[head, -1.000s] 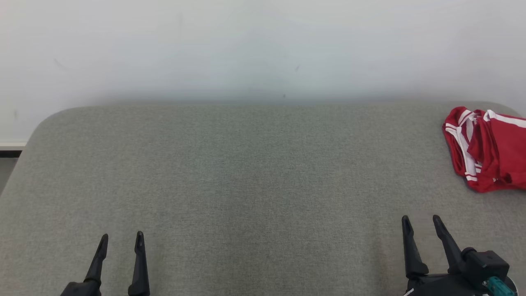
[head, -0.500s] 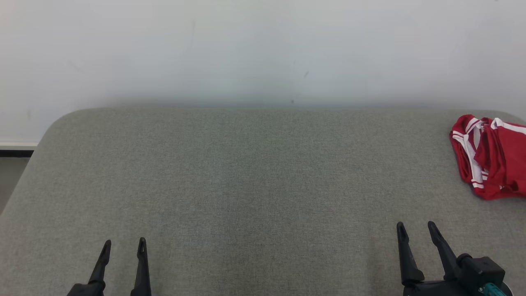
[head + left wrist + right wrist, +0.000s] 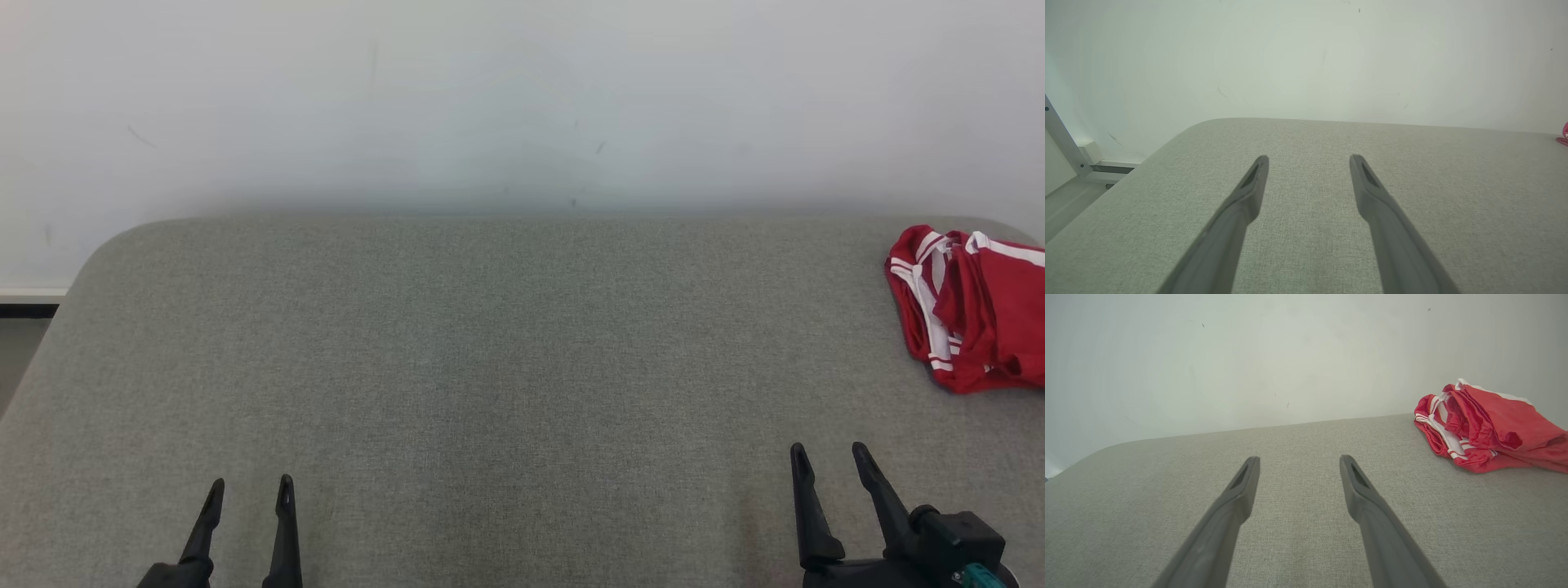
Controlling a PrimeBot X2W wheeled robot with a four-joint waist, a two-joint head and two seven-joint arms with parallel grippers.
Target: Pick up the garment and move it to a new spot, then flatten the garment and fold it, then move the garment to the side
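The garment (image 3: 971, 306) is a folded red piece with white stripes, lying at the far right of the grey fabric surface (image 3: 506, 367), partly cut off by the head view's edge. The right wrist view has the garment (image 3: 1486, 426) at its upper right, ahead of the fingers and off to their right. My right gripper (image 3: 829, 461) stands open at the lower right, well short of the garment, nothing between its fingers. My left gripper (image 3: 249, 492) is open at the lower left, empty, far from the garment. Both grippers hover over bare fabric (image 3: 1306, 212).
A pale wall (image 3: 522, 98) rises right behind the surface's far edge. The surface's rounded left corner (image 3: 106, 245) drops off to a floor and a white baseboard (image 3: 24, 292). A metal frame bar (image 3: 1061, 143) stands at the left in the left wrist view.
The whole head picture has shifted a little, so the camera moved; the garment lies as before. Both grippers stay open in about the same places.
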